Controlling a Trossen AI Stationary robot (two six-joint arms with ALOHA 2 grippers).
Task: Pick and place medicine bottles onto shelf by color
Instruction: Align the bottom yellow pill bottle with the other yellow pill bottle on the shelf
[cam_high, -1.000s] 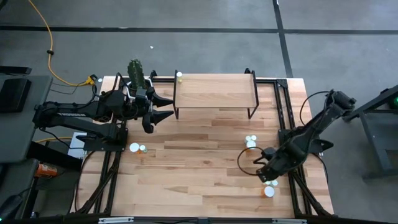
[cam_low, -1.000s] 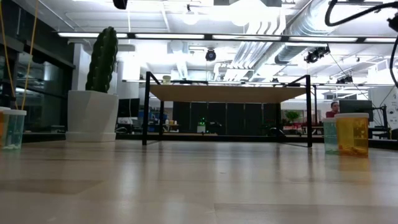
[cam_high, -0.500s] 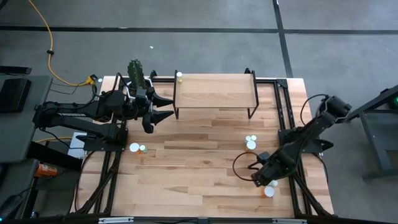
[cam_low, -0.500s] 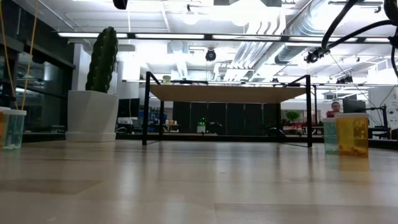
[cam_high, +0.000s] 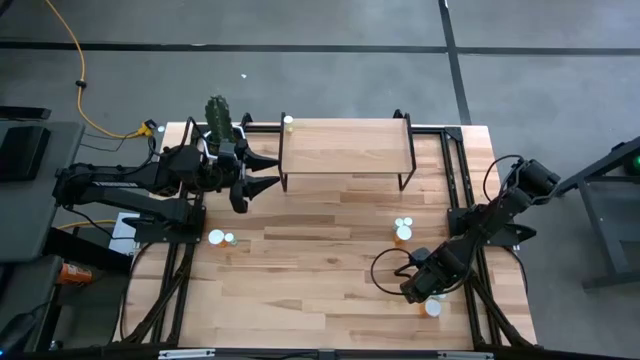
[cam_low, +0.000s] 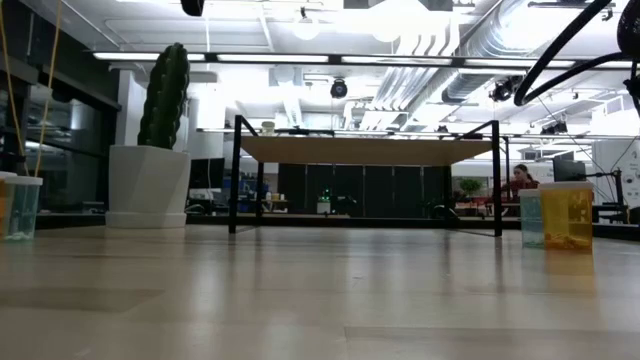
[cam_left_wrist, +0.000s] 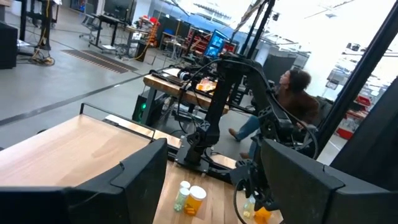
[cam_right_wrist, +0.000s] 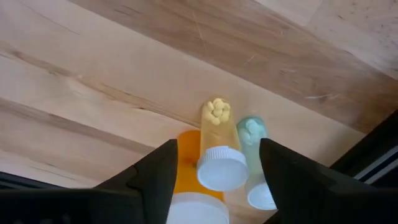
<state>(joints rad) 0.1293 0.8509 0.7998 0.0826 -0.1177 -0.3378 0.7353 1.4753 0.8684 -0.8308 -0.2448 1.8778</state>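
Three medicine bottles stand close together near the table's near right corner (cam_high: 432, 307): an orange one (cam_right_wrist: 189, 186), a yellowish one (cam_right_wrist: 219, 155) and a pale green one (cam_right_wrist: 254, 163), all with white caps. My right gripper (cam_right_wrist: 217, 146) hangs open just above them, pointing steeply down, one finger on each side of the group (cam_high: 418, 290). My left gripper (cam_high: 262, 172) waits open and level beside the shelf's left end. The shelf (cam_high: 345, 147) stands on thin black legs at the far middle, with one small bottle (cam_high: 288, 122) at its far left corner.
Three more bottles (cam_high: 403, 228) stand right of the table's middle and another two (cam_high: 220, 238) at the left. A cactus in a white pot (cam_high: 219, 118) stands left of the shelf. A person (cam_left_wrist: 298, 87) sits in the room beyond the table.
My right gripper has sunk and moved toward the table's near edge, down over the three bottles at the near right. The bottles have stayed where they were.
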